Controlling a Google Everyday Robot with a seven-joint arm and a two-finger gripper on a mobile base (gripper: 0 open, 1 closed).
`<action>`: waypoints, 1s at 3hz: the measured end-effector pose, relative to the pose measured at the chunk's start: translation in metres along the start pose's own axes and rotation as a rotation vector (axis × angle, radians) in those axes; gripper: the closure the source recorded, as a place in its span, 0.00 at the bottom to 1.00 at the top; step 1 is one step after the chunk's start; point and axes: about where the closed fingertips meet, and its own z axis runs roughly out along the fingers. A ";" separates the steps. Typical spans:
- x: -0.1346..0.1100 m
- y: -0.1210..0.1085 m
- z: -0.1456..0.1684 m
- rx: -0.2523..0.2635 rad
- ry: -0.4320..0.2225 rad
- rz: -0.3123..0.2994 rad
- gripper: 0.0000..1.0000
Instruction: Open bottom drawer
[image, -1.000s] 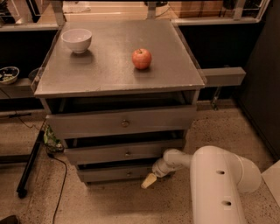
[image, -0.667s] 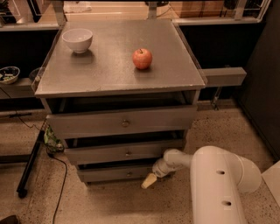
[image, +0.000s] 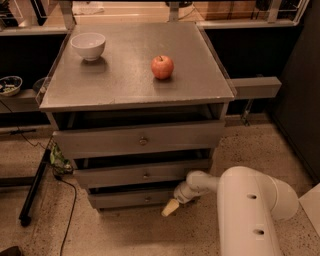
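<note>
Camera view: gripper (image: 170, 207) low at the cabinet's foot, beside the bottom drawer (image: 132, 199).
The bottom drawer sits lowest of three grey fronts, just above the speckled floor, with its small knob (image: 148, 198) left of the gripper. The gripper's pale tip points down-left near the drawer's right lower edge; contact and its opening cannot be told. The white arm (image: 250, 210) enters from the right. An apple (image: 162, 67) and a white bowl (image: 88, 45) stand on the cabinet top (image: 125, 85).

Change over the last second: none discernible | gripper (image: 170, 207): same place as before, low by the right end of the bottom drawer (image: 125, 200) front | bottom drawer: front no further out than before
</note>
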 end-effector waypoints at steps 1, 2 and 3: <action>0.007 0.012 -0.012 -0.063 -0.012 -0.009 0.00; 0.023 0.037 -0.037 -0.171 -0.045 -0.016 0.00; 0.038 0.061 -0.057 -0.253 -0.093 -0.015 0.00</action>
